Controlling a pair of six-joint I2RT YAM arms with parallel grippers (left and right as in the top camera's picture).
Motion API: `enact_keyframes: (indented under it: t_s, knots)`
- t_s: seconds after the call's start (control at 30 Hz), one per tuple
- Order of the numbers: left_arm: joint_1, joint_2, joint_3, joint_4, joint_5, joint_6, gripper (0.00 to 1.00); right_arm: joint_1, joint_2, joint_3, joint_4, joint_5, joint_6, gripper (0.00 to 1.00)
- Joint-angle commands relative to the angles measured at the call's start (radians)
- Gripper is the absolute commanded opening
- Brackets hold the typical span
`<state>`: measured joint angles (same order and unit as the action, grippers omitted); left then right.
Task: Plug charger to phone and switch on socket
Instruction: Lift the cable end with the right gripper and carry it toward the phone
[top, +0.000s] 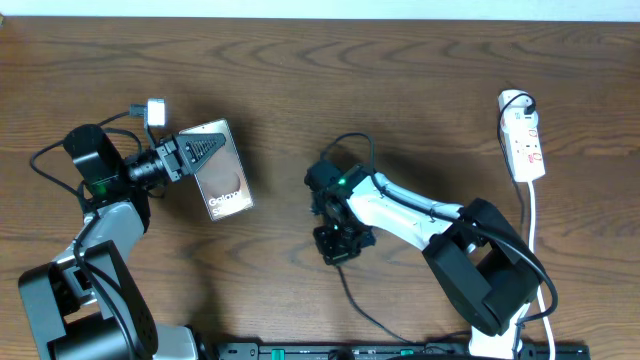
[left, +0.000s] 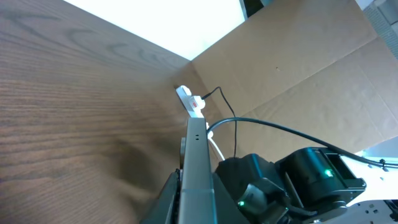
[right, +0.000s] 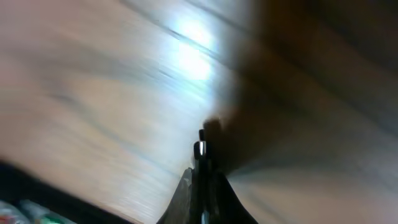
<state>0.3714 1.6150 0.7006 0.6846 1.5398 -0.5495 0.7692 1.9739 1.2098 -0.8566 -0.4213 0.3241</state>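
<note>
Grips the phone (top: 225, 185) flat in the clenched left gripper (top: 193, 152) at the left of the table (top: 420, 80), pinches the charger (right: 199, 148) by its plug tip in the closed right gripper (top: 336, 243) mid-table, with the socket (top: 524, 143) well apart at far right.

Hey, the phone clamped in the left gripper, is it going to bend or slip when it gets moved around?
Probably stiff: the phone looks like a flat rigid slab, with no visible bend where the left gripper clamps it. Its glossy, reflective face may be slippery, so it could slide in the grip. Gripped near one end, it might pivot.
</note>
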Motion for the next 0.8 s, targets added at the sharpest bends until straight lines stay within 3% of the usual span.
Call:
enact_keyframes:
  t_s: [0.0, 0.23, 0.37, 0.77]
  knots:
    - [0.005, -0.002, 0.015, 0.005, 0.020, -0.021, 0.07, -0.014, 0.013, -0.011, 0.079, -0.246, -0.156, 0.01]
    - [0.005, -0.002, 0.016, 0.006, 0.017, -0.032, 0.08, -0.054, 0.013, -0.011, 0.229, -0.584, -0.289, 0.01]
    - [0.005, -0.002, 0.016, 0.025, -0.049, -0.117, 0.07, -0.103, 0.013, -0.011, 0.263, -0.699, -0.343, 0.01]
    - [0.005, -0.002, 0.017, 0.532, -0.066, -0.530, 0.07, -0.186, 0.013, -0.011, 0.574, -0.887, -0.364, 0.01]
